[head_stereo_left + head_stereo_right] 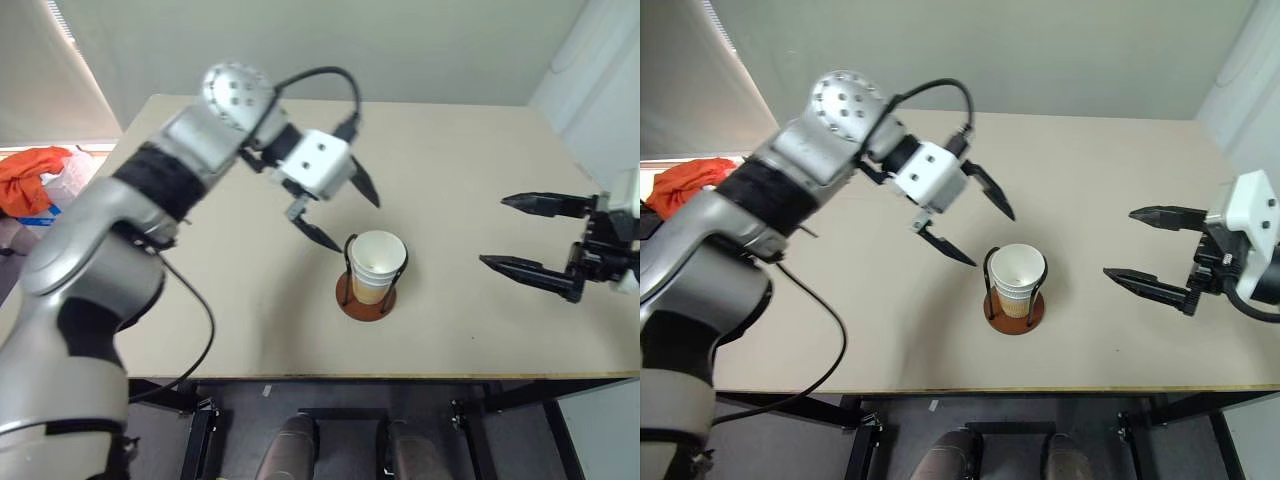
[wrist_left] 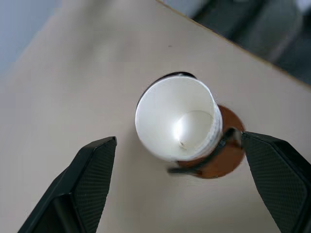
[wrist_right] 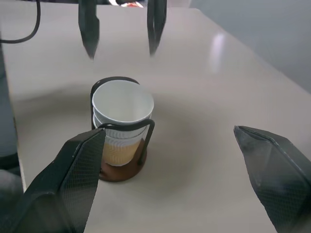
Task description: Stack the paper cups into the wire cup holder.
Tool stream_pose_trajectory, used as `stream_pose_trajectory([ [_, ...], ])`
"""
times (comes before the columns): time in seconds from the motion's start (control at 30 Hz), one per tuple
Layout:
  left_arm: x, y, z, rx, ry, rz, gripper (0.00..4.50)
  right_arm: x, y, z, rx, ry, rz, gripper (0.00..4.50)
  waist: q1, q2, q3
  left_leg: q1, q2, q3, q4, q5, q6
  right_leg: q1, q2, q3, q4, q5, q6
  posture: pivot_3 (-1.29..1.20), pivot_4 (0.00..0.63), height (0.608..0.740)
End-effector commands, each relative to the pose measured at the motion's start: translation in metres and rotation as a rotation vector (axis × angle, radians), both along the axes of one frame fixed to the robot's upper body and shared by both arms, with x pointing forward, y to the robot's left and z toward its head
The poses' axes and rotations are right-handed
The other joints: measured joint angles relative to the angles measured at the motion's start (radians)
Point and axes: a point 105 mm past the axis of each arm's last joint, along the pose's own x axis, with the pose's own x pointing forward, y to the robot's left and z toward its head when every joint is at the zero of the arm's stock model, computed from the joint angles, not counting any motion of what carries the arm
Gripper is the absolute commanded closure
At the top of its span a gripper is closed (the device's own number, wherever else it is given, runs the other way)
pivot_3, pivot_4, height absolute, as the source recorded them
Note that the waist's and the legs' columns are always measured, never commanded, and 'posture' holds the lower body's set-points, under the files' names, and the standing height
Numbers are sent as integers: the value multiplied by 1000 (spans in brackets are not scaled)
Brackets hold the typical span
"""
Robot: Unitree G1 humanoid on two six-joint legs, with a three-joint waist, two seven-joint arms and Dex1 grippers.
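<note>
The paper cups stand nested one inside another in the wire cup holder, upright near the table's front middle; the stack's white rims and yellow-orange lower part show in the right wrist view. My left gripper hovers just up and left of the stack, open, nothing between its fingers, and looks down into the top cup. My right gripper is open off to the right, apart from the holder, pointing toward it.
The beige table has bare room all around the holder. Its front edge runs just below the holder. An orange cloth lies off the table at the far left.
</note>
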Motion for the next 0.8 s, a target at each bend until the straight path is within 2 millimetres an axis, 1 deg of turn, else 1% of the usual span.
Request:
stream_pose_trajectory([
  [0.03,-14,43,21,-195,205,142,19,14,-7,2,-4,-20,12,0,-2,1,0,0,0,0,0,0,0,0,0,0,0,0,0,0,150,740],
  [0.1,-13,82,13,-267,297,318,19,22,-12,0,1,-4,15,0,-6,2,-1,0,1,0,0,1,0,-1,1,0,0,0,-1,0,150,740],
  [0.17,-12,112,-3,-305,342,489,19,30,-16,-3,16,14,15,0,-8,3,-1,1,1,-1,-1,2,-1,-1,1,0,1,-1,-3,0,150,740],
  [0.23,-21,141,-20,-372,412,640,19,42,-20,-9,22,39,3,0,-10,3,-1,2,2,-1,-1,2,-1,-1,1,0,3,-3,-6,0,150,740],
  [0.3,-32,160,-30,-436,459,742,19,52,-20,-13,34,61,4,0,-11,3,-1,3,2,-2,-1,3,-2,-2,1,0,5,-8,-16,0,150,740],
  [0.37,-40,174,-39,-482,468,838,19,59,-21,-14,46,67,7,0,-8,2,-1,2,1,-3,-1,3,-2,-4,1,-1,9,-9,-18,0,150,740],
  [0.43,-50,187,-46,-522,475,916,19,66,-21,-15,62,73,9,0,-5,2,-1,2,1,-3,-2,3,-3,-6,0,-2,14,-11,-22,0,150,740],
  [0.5,-59,196,-49,-548,475,975,19,72,-20,-16,69,78,11,0,0,1,-1,3,1,-5,-3,3,-3,-7,0,-3,18,-14,-27,0,150,740],
  [0.53,-64,202,-51,-555,469,1007,19,74,-18,-17,72,83,22,0,0,1,-1,4,1,-5,-5,2,-3,-7,0,-3,18,-14,-30,0,150,740],
  [0.6,-72,211,-49,-569,450,1052,19,77,-12,-18,69,90,46,0,-4,2,-1,6,1,-6,-7,2,-1,-7,0,-3,20,-13,-33,0,150,740],
  [0.7,-77,212,-47,-582,436,1071,19,80,-12,-17,66,89,53,0,-6,1,-1,12,1,-6,-12,5,-5,-6,0,-3,24,-12,-37,0,150,740],
  [0.8,-80,210,-45,-581,432,1073,19,83,-11,-16,67,88,57,0,-6,1,-1,15,1,-7,-22,9,-17,-6,0,-2,23,-9,-45,0,150,740],
])
